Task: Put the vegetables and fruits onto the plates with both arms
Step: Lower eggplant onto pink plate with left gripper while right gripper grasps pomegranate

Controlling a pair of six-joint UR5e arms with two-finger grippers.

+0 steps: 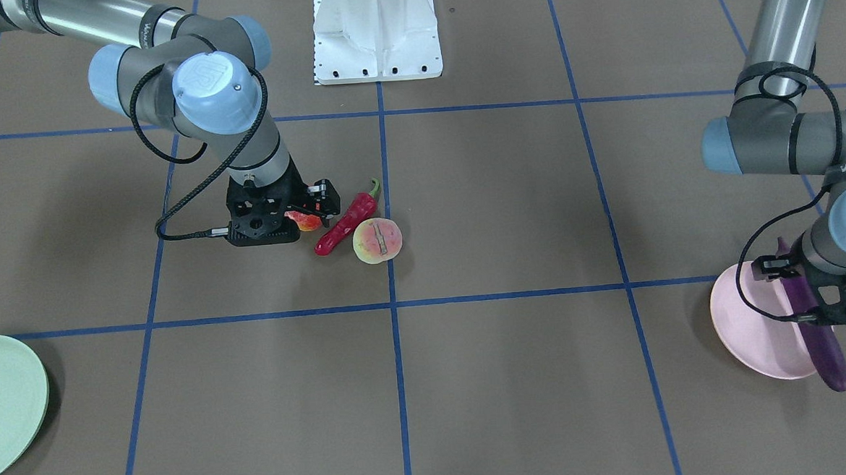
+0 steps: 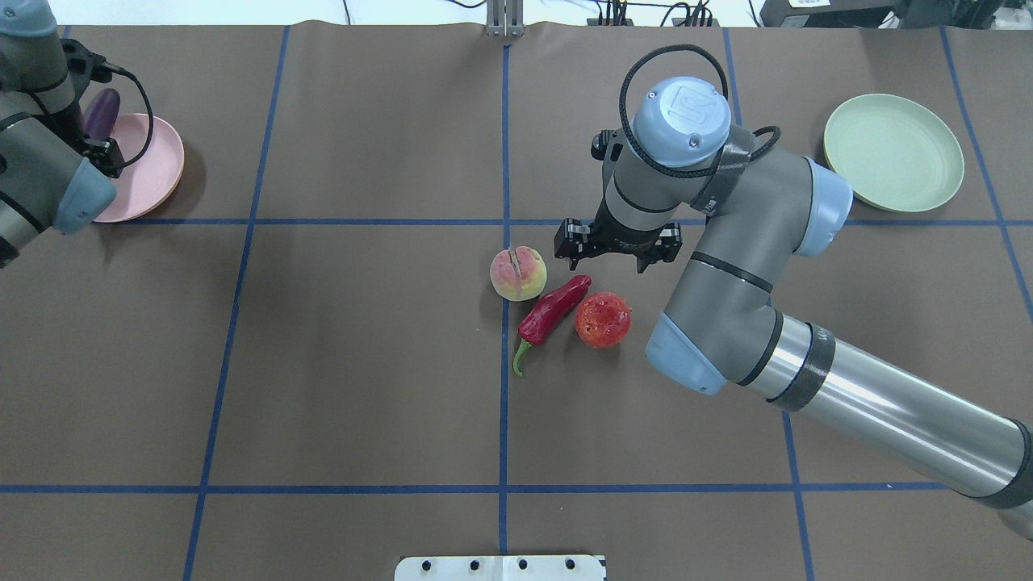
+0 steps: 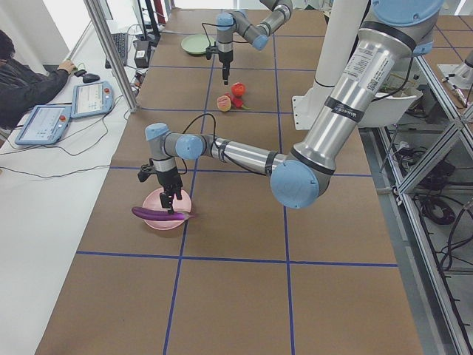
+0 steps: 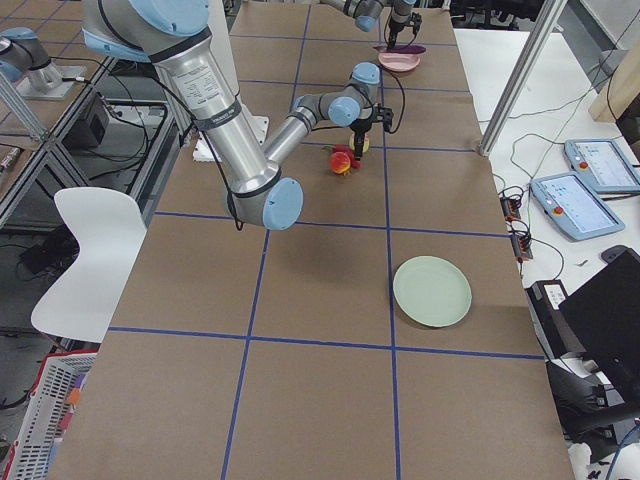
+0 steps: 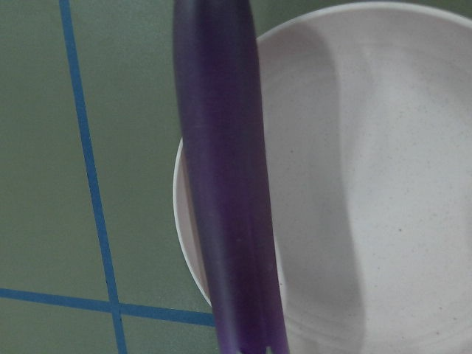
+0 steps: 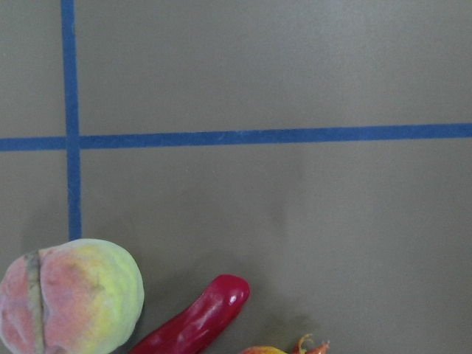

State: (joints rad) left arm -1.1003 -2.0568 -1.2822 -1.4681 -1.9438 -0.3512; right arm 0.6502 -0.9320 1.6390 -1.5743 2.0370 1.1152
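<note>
My left gripper (image 1: 829,310) is opening above the purple eggplant (image 1: 827,354), which lies across the edge of the pink plate (image 1: 753,329). The left wrist view shows the eggplant (image 5: 221,184) over that plate's rim (image 5: 383,184). My right gripper (image 2: 617,257) hangs above the table just beyond the three other items. Its fingers are spread wide open. The peach (image 2: 517,273), red chili (image 2: 553,311) and pomegranate (image 2: 603,319) lie close together on the table. The mint green plate (image 2: 892,153) holds nothing.
The white fixed base (image 1: 376,30) stands at the robot's side of the table. Blue tape lines (image 2: 504,363) grid the brown table top. An operator (image 3: 22,81) sits by tablets at the far side.
</note>
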